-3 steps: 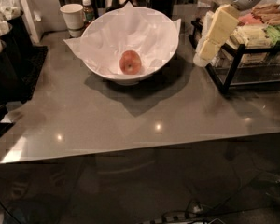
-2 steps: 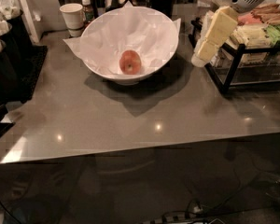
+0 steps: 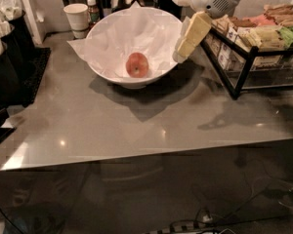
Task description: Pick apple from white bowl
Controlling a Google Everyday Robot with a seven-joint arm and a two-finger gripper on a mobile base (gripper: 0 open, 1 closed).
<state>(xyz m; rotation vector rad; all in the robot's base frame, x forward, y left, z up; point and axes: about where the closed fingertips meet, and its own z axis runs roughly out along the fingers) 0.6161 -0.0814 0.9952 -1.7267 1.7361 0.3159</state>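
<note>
Claw hanging at the bowl's edge, apple not grabbed yet

The apple (image 3: 137,65) sits in the bottom of the paper-lined white bowl (image 3: 158,77), toward the back of the table (image 3: 136,126). The claw (image 3: 182,52) hovers at about 3 o'clock on the bowl's rim, tilted and pointing down-left. From the tip, the apple lies at roughly 8 o'clock, lower and inside the bowl. It's pretty much round, so no long axis to line up on. The claw is released.
</note>
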